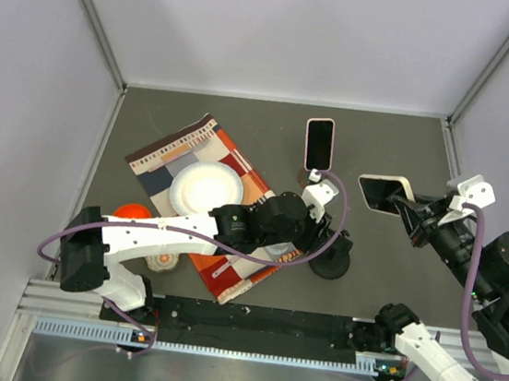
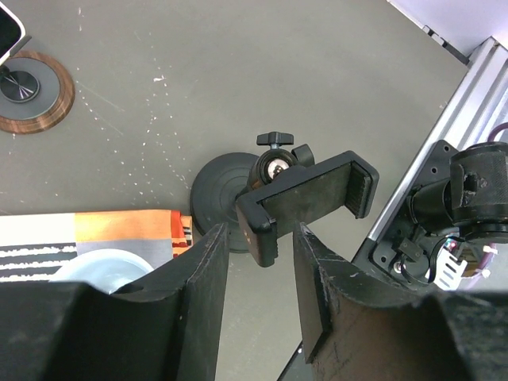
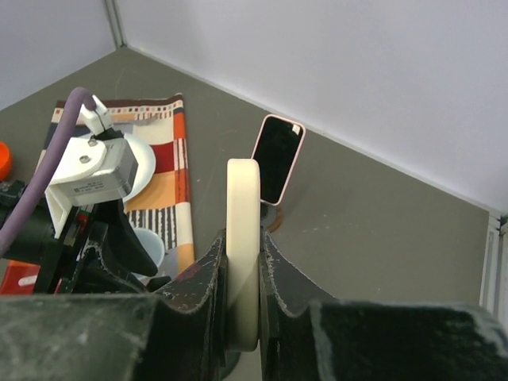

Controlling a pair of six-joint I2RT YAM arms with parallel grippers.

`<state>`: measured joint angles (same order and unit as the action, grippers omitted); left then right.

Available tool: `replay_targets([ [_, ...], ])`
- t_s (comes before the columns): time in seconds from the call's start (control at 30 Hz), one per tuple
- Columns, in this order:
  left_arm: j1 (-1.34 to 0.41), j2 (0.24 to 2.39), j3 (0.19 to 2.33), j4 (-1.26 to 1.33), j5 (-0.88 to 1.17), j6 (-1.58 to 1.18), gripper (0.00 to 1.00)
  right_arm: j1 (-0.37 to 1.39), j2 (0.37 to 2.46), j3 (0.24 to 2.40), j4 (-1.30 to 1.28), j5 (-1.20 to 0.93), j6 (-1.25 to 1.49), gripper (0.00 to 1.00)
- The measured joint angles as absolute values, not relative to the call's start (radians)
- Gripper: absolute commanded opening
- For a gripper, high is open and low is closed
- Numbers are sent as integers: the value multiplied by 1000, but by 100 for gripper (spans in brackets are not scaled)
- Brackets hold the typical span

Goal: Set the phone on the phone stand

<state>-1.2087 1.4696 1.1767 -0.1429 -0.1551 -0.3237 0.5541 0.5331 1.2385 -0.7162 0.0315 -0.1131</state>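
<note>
Overhead — grey tabletop (image 1: 400, 143), pale walls (image 1: 293, 28)

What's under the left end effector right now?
The black phone stand: its empty clamp lies below the left end effector, ball joint and round base behind it. The clamp and one finger cover the base's near edge.

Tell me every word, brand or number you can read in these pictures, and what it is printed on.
No text can be read anywhere.
White box on the left arm's wrist: carries a small printed label, too blurred to read.
Pink-cased phone: dark screen, no lettering visible.
White-cased phone: no lettering visible.
Black phone stand: no marking visible.
Patterned cloth: only stripes and colour blocks, no words.
</note>
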Motion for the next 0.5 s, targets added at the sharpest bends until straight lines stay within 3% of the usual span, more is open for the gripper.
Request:
replay_targets([
  [0.17,-1210,1473,1177,-143,-155,-324,37,554,555,1240,-752,18,-113,0],
  [0.4,-1211,1484,1177,-144,-154,-322,41,554,564,1243,-776,10,-120,0],
  [0.5,-1211,1484,1177,-144,-155,-320,34,554,566,1248,-779,-7,-122,0],
])
